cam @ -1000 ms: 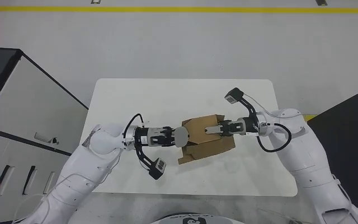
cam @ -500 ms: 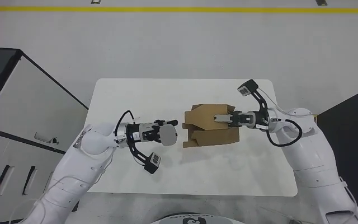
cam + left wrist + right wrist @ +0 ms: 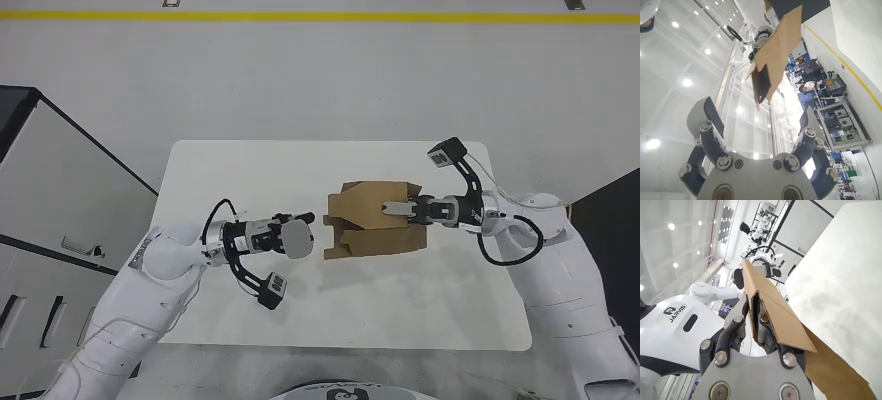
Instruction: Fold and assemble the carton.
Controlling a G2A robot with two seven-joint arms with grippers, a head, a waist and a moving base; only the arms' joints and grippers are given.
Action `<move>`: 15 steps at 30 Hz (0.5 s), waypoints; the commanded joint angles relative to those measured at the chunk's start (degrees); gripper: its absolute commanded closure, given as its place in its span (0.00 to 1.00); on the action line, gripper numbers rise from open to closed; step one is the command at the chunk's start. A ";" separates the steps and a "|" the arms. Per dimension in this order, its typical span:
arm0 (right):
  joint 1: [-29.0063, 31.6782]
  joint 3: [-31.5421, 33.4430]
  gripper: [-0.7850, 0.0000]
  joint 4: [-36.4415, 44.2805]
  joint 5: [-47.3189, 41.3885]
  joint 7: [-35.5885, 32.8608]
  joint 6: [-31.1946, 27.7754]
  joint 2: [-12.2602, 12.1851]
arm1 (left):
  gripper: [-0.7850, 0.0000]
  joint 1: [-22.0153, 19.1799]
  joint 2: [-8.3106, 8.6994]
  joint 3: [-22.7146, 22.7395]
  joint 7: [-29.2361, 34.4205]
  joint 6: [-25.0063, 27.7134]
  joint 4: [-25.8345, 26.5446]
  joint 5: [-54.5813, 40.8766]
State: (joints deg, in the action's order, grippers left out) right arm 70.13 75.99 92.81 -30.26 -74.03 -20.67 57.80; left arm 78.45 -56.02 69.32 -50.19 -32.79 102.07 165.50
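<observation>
Hanging over the table's (image 3: 250,170) middle, the carton (image 3: 365,215) is pinched by one wall in the closed right claw (image 3: 392,210); the left claw (image 3: 300,238) is held wide open, empty, near its loose flaps (image 3: 337,248). If pushed, it could be swivelled in that thin grip. Pale floor (image 3: 300,80), a yellow line (image 3: 320,16) beyond.

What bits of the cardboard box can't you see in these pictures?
- Top view: underside of the carton, hidden by its own top panels; whether it rests on the table cannot be told.
- Right wrist view: one end of the carton, cut off by the picture edge; a flap covers part of the right gripper.
- Left wrist view: the carton's inside, too dark.
</observation>
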 commanded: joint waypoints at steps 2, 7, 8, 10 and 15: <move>-0.83 0.15 1.00 0.77 1.29 0.72 -1.14 -0.02 | 0.00 0.53 0.07 0.50 1.28 1.24 0.08 0.39; -2.81 -0.34 1.00 1.85 6.45 3.44 -2.81 0.02 | 0.00 2.16 0.35 2.44 3.17 2.06 -0.77 -0.04; -3.19 -0.41 1.00 2.16 7.37 4.09 -3.30 0.04 | 0.00 2.61 0.45 3.05 3.40 2.20 -0.98 -0.39; -3.85 -0.26 1.00 2.92 9.50 5.65 -4.85 0.05 | 0.00 3.49 0.68 4.47 3.63 2.45 -1.44 -0.97; -4.06 -0.17 1.00 3.34 10.31 6.11 -5.53 0.04 | 0.00 3.86 0.82 5.19 3.36 2.53 -1.62 -0.85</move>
State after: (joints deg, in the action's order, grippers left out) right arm 66.06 75.83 96.17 -19.89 -67.87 -26.25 57.84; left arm 82.34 -55.19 74.56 -46.84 -30.26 100.44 164.65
